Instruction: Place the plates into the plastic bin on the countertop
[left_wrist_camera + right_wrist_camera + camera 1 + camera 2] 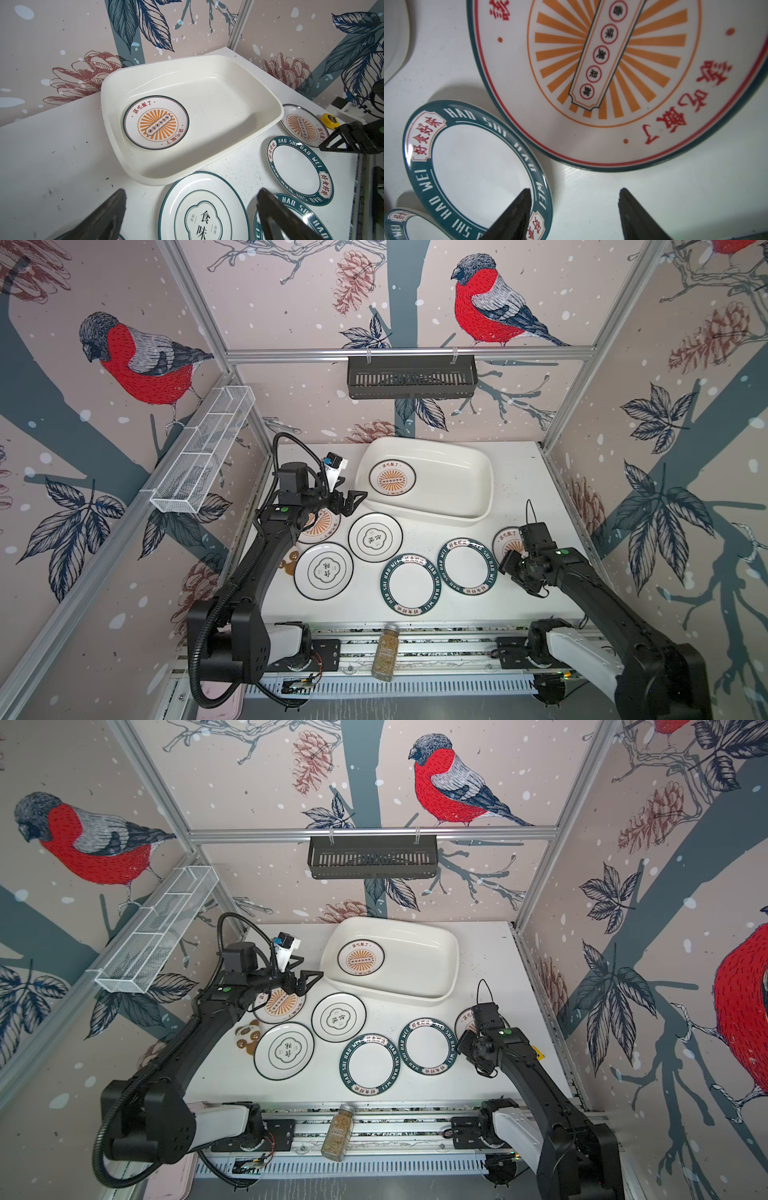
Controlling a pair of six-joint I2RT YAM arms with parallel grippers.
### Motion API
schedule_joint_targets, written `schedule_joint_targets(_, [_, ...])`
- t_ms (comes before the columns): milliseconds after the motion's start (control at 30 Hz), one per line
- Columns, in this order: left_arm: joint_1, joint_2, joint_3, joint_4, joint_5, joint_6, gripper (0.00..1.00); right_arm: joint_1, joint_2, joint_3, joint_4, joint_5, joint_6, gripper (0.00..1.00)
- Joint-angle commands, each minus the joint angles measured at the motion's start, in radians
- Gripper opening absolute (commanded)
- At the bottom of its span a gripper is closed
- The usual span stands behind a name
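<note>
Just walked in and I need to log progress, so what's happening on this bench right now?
Two robot arms are filling the plastic bin. One sunburst plate lies in it; six plates lie flat on the countertop. The left gripper hangs open beside the bin's left end, holding nothing. The right gripper, also open and empty, hovers low by the right-hand sunburst plate.
</note>
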Motion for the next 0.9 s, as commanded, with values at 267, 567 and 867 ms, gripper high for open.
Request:
schedule_joint_targets(267, [-0.003,-0.014,-0.011,0.038,0.042,-0.021,0.97,-0.045,0.024,-0.034,0.070,-0.007,-0.005,0.69])
schedule_joint_targets(567, [-0.004,-0.011,-0.005,0.046,0.042,-0.031,0.97,-0.073,0.066,-0.019,0.119,0.006,-0.012,0.68])
schedule_joint_targets(867, [-0.007,-0.004,0.000,0.053,0.043,-0.038,0.97,-0.079,0.134,0.022,0.179,0.033,-0.022,0.69])
